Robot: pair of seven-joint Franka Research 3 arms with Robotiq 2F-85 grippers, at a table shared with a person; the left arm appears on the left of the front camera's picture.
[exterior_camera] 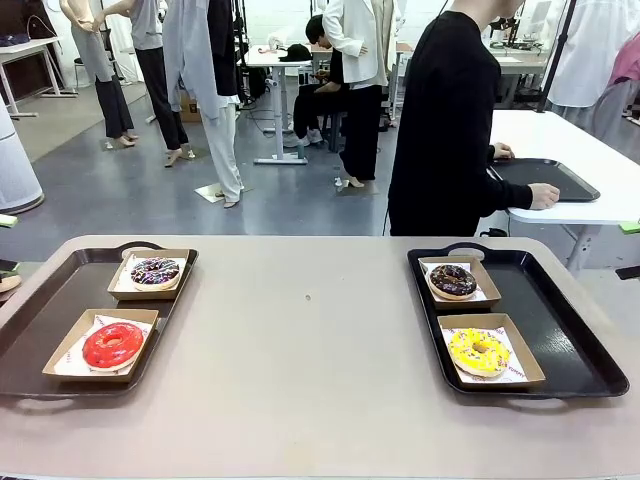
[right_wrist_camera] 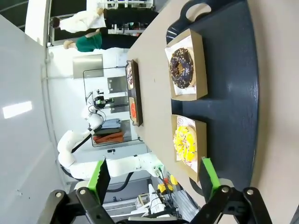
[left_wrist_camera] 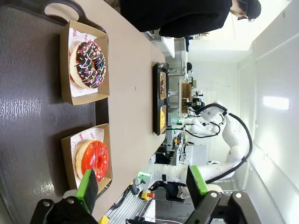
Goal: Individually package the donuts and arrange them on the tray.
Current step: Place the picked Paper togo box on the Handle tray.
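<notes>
Front view: we see a beige desk (exterior_camera: 310, 370) with two dark trays, left tray (exterior_camera: 40, 325) and right tray (exterior_camera: 560, 320). On the left tray, the purple-white sprinkled donut (exterior_camera: 154, 271) sits in the far cardboard box (exterior_camera: 150, 275) and the red donut (exterior_camera: 113, 345) in the near cardboard box (exterior_camera: 100, 350). On the right tray, the chocolate sprinkled donut (exterior_camera: 453, 281) is in the far box (exterior_camera: 485, 285), and the yellow donut (exterior_camera: 479, 352) in the near box (exterior_camera: 520, 355). All four boxes are open-topped and paper-lined, one donut each. A person in black (exterior_camera: 445, 120) stands beyond the far edge, turned toward another table with a hand on a dark tray (exterior_camera: 545, 178) there. Left wrist view: we see the left gripper (left_wrist_camera: 142, 184) with jaws wide, nothing between them, hovering over the near end of the left tray; one green pad (left_wrist_camera: 87, 183) overlaps the red donut's box in the picture, contact unclear. The sprinkled donut sits further up the tray in its own box. Right wrist view: we see the right gripper (right_wrist_camera: 154, 175) with jaws wide and empty, above the right tray's near end; the yellow donut is just beyond one green pad (right_wrist_camera: 209, 173), the chocolate one further along.
</notes>
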